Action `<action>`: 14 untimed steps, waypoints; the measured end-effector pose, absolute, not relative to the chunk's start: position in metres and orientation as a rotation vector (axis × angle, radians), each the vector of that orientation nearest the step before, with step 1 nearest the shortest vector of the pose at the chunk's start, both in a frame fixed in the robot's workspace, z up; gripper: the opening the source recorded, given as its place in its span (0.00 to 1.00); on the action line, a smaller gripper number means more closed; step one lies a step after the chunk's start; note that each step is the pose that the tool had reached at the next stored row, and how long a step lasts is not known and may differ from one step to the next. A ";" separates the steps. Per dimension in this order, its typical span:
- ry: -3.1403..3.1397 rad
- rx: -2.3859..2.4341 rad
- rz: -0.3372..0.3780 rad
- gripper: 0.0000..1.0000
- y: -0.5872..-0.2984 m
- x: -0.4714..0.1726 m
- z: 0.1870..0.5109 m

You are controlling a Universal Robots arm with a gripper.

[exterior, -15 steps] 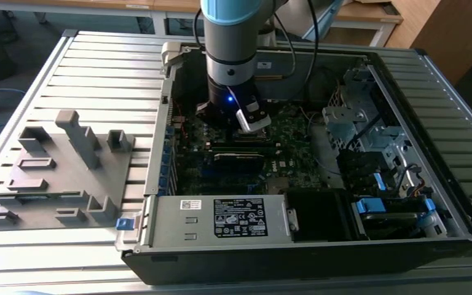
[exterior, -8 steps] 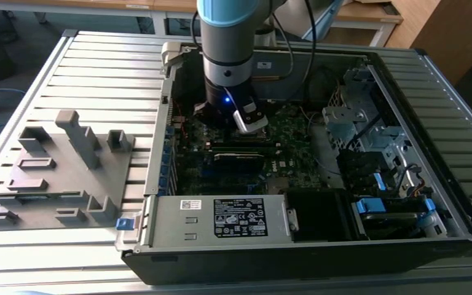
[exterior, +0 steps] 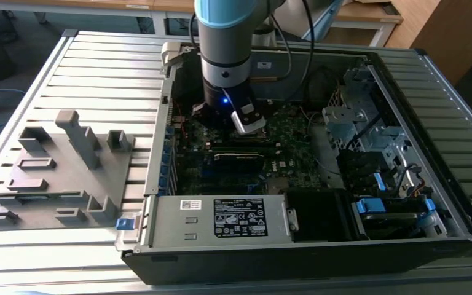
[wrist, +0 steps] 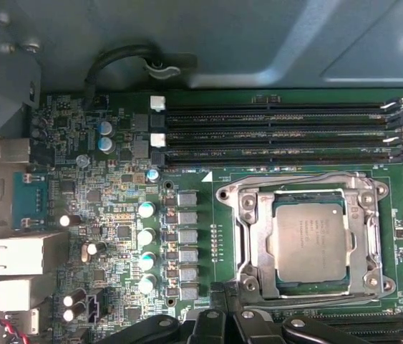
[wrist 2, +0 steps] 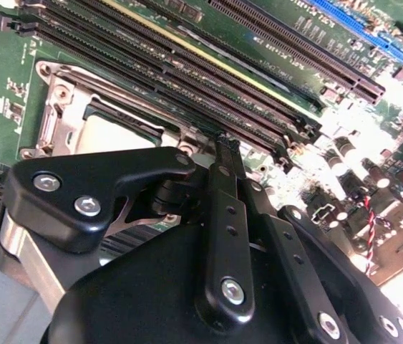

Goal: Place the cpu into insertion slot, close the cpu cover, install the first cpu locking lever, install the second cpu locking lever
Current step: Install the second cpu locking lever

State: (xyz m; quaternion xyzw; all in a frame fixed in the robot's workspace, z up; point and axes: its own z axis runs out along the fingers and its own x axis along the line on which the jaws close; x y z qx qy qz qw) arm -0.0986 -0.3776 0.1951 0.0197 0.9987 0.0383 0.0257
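cpu already sitting in insertion slot, cpu cover down over it | gripper hovers just above, fingers look pinched shut, empty | cover = thin stiff metal, prob springy, press on frame edge not chip | pins underneath fragile imo

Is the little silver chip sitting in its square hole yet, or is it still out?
In. In the first wrist view the cpu lies flat inside the insertion slot, with the cpu cover framing it.

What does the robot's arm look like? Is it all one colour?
No. The arm is a thick round tube, silver-grey, with a light blue band near the top and a dark lower part with a small blue light. Black cables hang beside it. The end effector is black, with bars joined by shiny silver screws.
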 end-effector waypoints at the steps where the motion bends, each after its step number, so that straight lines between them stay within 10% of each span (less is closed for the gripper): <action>1: 3.087 0.061 0.118 0.11 -0.378 -0.099 0.195; 14: 3.087 0.061 0.119 0.11 -0.378 -0.099 0.214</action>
